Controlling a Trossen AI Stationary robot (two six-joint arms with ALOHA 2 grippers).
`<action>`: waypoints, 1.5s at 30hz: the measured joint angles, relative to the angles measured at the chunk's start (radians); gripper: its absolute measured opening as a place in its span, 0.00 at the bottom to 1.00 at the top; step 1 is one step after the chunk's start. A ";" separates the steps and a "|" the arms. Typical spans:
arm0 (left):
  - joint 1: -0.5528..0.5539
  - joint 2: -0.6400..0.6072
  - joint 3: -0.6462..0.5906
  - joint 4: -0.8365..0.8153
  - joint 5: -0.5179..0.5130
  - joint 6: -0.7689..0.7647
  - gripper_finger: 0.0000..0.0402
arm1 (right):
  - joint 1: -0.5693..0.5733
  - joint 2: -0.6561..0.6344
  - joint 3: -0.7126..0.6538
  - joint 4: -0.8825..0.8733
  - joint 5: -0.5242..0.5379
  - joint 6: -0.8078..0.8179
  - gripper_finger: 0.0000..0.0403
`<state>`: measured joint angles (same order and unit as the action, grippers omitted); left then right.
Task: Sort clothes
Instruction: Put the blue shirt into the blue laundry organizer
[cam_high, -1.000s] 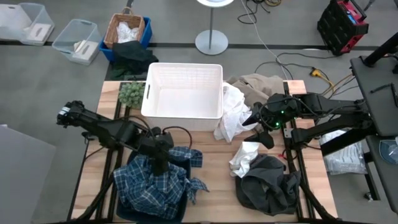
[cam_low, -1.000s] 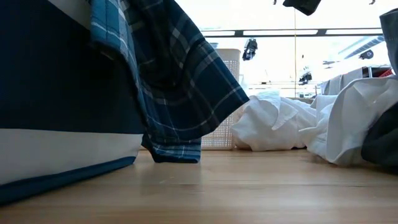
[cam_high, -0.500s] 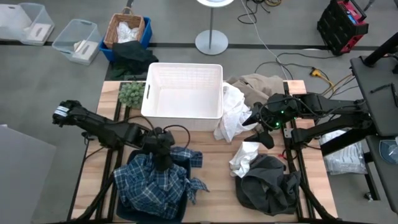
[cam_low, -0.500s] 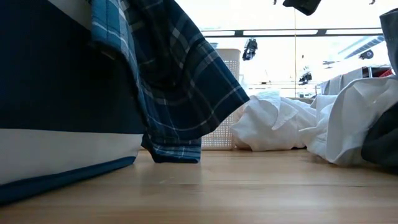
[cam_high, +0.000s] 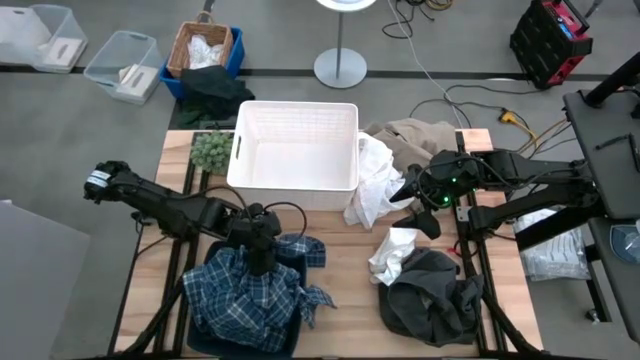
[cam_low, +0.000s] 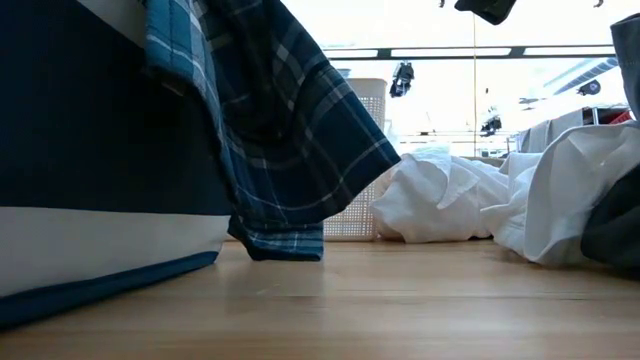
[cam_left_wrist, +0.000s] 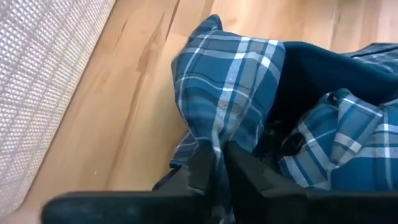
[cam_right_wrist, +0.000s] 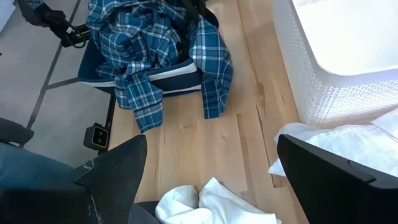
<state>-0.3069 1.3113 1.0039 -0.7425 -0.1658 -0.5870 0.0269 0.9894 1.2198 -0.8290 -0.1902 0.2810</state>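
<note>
The blue-white plaid shirt (cam_high: 250, 295) lies heaped in a dark blue bin (cam_right_wrist: 180, 79) at the table's near left, with one flap hanging over the bin's rim (cam_low: 300, 170). My left gripper (cam_high: 262, 262) points down into the heap and is shut on the shirt. My right gripper (cam_high: 412, 205) hovers open and empty at the table's right. Beside it lie a white cloth (cam_high: 372, 185), a second white cloth (cam_high: 395, 255) and the dark grey garment (cam_high: 430, 295). The beige garment (cam_high: 415, 135) lies at the far right. My left gripper pinches a raised fold of the plaid shirt (cam_left_wrist: 216, 138) between its two fingers (cam_left_wrist: 200, 167), coming from above and pointing down. The shirt's bulk rests in the bin, and the cloth around the fold is slack.
A white slatted basket (cam_high: 240, 150) stands at the table's far middle, with a small green fuzzy lump (cam_high: 211, 150) to its left. On the floor beyond are a wicker basket (cam_high: 200, 45) and clear plastic tubs (cam_high: 122, 65). Bare wood (cam_high: 345, 290) shows between the bin and the grey garment.
My left arm's elbow has shifted a little toward the table's left edge, while its gripper stays on the plaid shirt. The shirt and the other clothes lie as before.
</note>
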 joint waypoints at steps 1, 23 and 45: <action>0.000 0.000 0.000 0.000 0.000 -0.004 0.03 | 0.000 0.000 0.000 0.000 0.000 0.000 0.88; -0.451 0.022 0.423 -0.229 0.225 -0.427 0.00 | -0.001 0.000 -0.005 0.003 0.009 -0.004 0.88; -0.525 0.210 -0.218 0.369 -0.103 -0.794 0.00 | -0.001 0.000 -0.116 0.112 0.009 0.020 0.88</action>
<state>-0.8323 1.5212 0.7858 -0.3737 -0.2684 -1.3814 0.0257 0.9894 1.1037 -0.7168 -0.1812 0.3012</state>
